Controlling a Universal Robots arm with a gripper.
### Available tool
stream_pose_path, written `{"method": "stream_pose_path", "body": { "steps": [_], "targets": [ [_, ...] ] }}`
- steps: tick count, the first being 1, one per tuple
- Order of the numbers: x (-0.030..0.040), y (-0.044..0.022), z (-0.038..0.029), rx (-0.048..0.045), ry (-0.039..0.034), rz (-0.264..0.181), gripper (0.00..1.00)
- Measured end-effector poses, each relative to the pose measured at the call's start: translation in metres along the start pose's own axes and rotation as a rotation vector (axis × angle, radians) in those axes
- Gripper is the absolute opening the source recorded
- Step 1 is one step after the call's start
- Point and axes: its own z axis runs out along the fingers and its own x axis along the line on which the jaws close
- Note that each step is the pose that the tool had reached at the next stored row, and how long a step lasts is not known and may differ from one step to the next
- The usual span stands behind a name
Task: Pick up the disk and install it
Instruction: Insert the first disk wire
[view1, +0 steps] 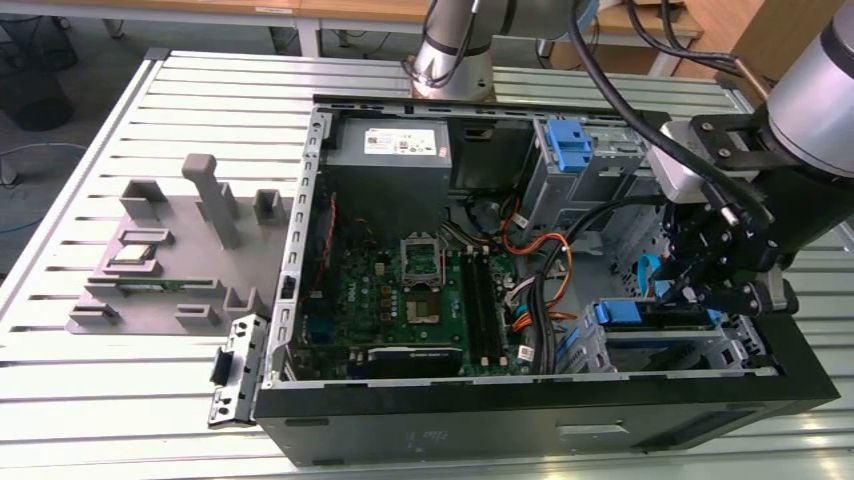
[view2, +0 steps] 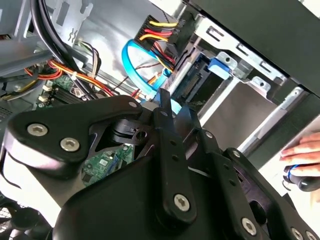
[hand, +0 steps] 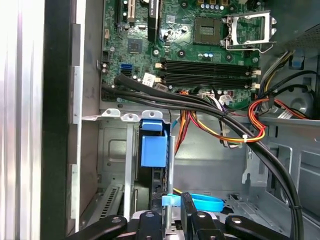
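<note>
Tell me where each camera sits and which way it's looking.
Exterior view: off the arm, high, looking down into the open computer case; arm and claw show.
First wrist view: on the arm, looking past the claw and disk to the motherboard.
Second wrist view: on the arm, behind the claw, facing the drive cage.
Both wrist views share the blue cable.

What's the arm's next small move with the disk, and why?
Probably a short, slow push on the disk deeper along the drive cage slot. It stands on edge between the cage walls with the gripper at its near end, and a blue cable lies beside.
</note>
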Motion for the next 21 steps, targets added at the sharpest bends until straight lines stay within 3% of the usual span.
{"method": "stream_pose_path", "body": {
  "steps": [4, 15, 18, 21],
  "targets": [
    [0.0001, 0.0002, 0.0037, 0.0001, -0.0026, 0.0, 0.29],
    [-0.0003, 0.0003, 0.0057, 0.0001, -0.0067, 0.0, 0.29],
    [-0.0006, 0.0001, 0.0034, 0.0003, -0.0084, 0.0, 0.29],
    [-0.0009, -0.0004, -0.0036, 0.0002, -0.0071, 0.0, 0.29]
  ]
}}
